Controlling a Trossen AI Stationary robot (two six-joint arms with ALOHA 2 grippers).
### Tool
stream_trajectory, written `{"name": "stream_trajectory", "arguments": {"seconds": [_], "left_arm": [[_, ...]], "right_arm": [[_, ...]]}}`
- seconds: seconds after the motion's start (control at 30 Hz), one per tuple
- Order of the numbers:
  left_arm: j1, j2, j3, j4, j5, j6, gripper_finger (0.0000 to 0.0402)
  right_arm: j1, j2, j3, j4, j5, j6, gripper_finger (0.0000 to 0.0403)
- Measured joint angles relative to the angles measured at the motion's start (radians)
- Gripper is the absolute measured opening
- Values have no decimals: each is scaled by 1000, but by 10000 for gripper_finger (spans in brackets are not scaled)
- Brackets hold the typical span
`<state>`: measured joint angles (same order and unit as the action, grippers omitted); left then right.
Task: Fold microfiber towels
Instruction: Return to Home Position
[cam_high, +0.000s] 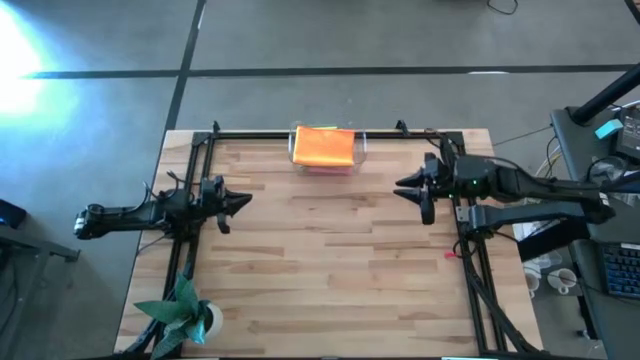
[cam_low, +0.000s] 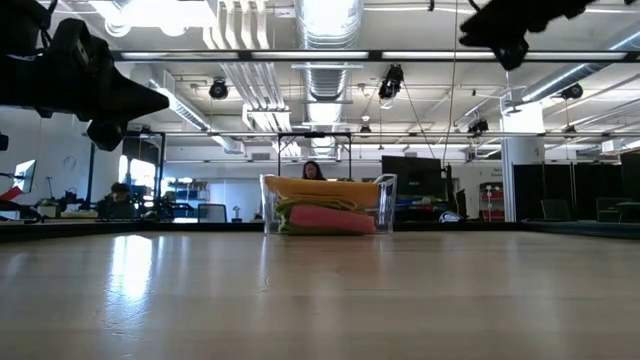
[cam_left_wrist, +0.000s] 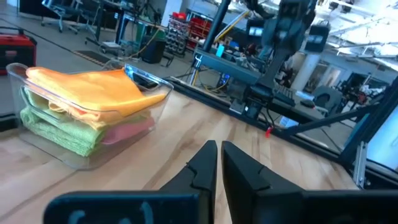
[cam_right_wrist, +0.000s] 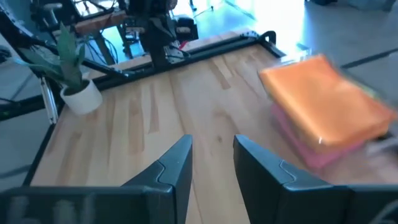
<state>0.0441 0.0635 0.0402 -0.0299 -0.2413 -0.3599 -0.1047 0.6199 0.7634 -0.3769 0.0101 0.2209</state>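
so basically the folding looks done: the towels (cam_high: 323, 146) sit stacked in the bin (cam_low: 268, 205) at the far middle edge of the table (cam_high: 330, 270), orange on top, pink and lime green under it. i'd call this the go-home step. left gripper (cam_high: 245, 200) hangs by the left side, fingers closed up on nothing. right gripper (cam_high: 402, 187) hangs by the right side, empty, fingers parted. next move only needs both arms parked clear of the bin, nothing to grab. towels look fluffy, soft rectangles with rounded folds. bin's clear hard plastic, table's smooth wood planks.
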Motion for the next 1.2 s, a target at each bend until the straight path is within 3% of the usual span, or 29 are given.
{"name": "stream_trajectory", "arguments": {"seconds": [0.27,0.5,0.93,1.2], "left_arm": [[0,2,0,-1,0,0,8],[0,20,0,-1,0,0,8],[0,28,0,-1,0,0,9],[0,28,0,-1,1,1,9]], "right_arm": [[0,-200,-315,165,25,91,107],[0,-339,-495,265,41,129,107],[0,-611,-652,275,72,171,107],[0,-607,-722,326,71,176,107]]}}
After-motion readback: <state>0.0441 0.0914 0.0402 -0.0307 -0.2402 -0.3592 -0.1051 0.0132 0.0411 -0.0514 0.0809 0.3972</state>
